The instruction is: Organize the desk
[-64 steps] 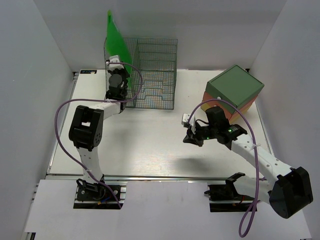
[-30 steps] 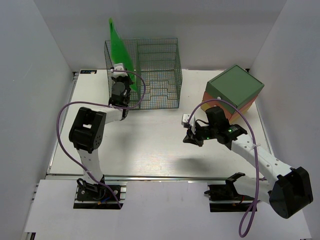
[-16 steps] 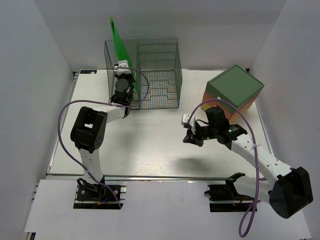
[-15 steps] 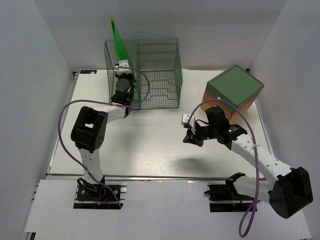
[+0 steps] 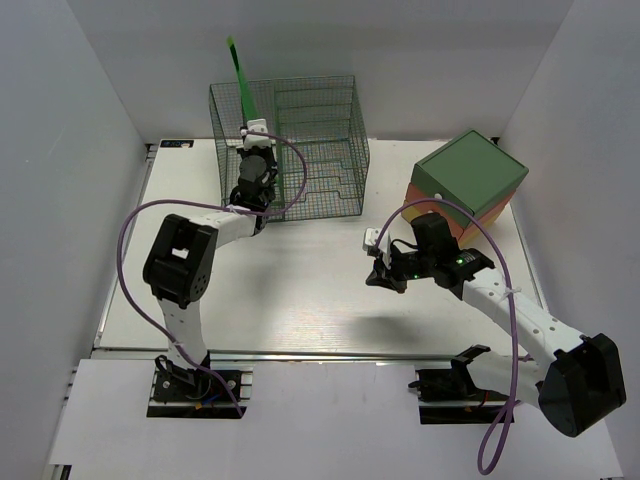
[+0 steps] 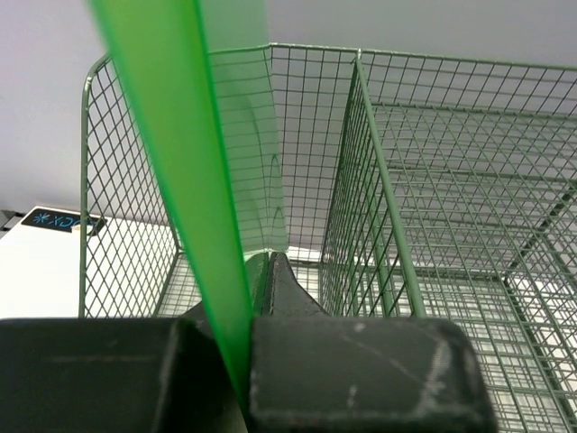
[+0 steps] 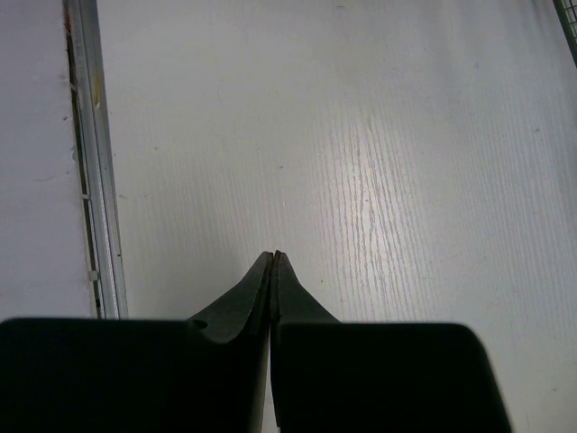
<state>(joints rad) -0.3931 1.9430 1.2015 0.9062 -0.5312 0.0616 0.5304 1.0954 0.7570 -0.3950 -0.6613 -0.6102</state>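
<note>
Far-left corner of the bench [image 5: 300, 300]: the left end effector [image 6: 261, 271] is seen clamped on a thin green sheet [image 6: 176, 135], which is pinched near its lower edge btwn the pads. The sheet is held upright & edge-on, prob. so it can be slid down into the green wire rack [image 5: 320, 130] w/o catching the mesh. It is lined up w/ the rack's leftmost compartment, just left of the divider. Its top is seen above the rack's rim; whether its bottom is inside the rack can't be told. Re the bench: it lies below this end effector, which is raised off the surface at the rack's near-left side. No contact is seen.

Mid-right: the right end effector [image 7: 273, 257] is shut tight, tips touching, nothing held. It is poised well above bare bench, prob. to be kept out of the way while the sheet is filed. The bench lies directly under & ahead of the tips, well apart from them. A rail edge is seen at the left of the wrist view, prob. the near edge.

Far-right corner: a green-topped drawer box [image 5: 470, 178] is set behind the R arm, untouched.
</note>
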